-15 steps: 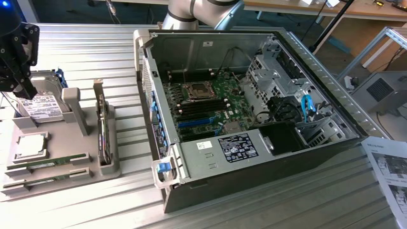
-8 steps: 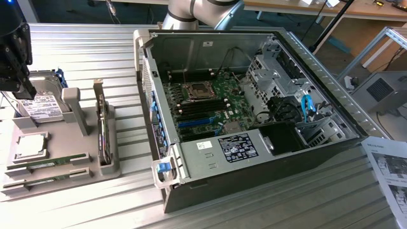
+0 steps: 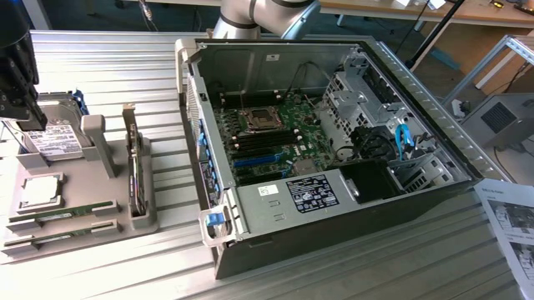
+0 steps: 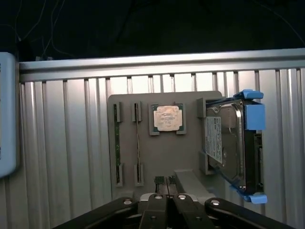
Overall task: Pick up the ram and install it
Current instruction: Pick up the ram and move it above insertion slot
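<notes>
End effector (image 4: 167, 199) hovers above the parts holder (image 4: 157, 160), fingers pressed together and empty; the ram (image 4: 116, 143) is not yet lifted.
The ram stands on edge in its cradle at one end of the holder, with a second stick (image 4: 138, 143) just beside it. The open computer case (image 3: 334, 240) sits apart on the worktop (image 3: 109, 62). The likely trouble is an off-centre descent, which could catch the neighbouring stick or a cradle post, or a skewed grip tilting the board. The labels on the hard drive (image 4: 228, 148) and the power supply (image 3: 309, 190) carry print too small to read.
</notes>
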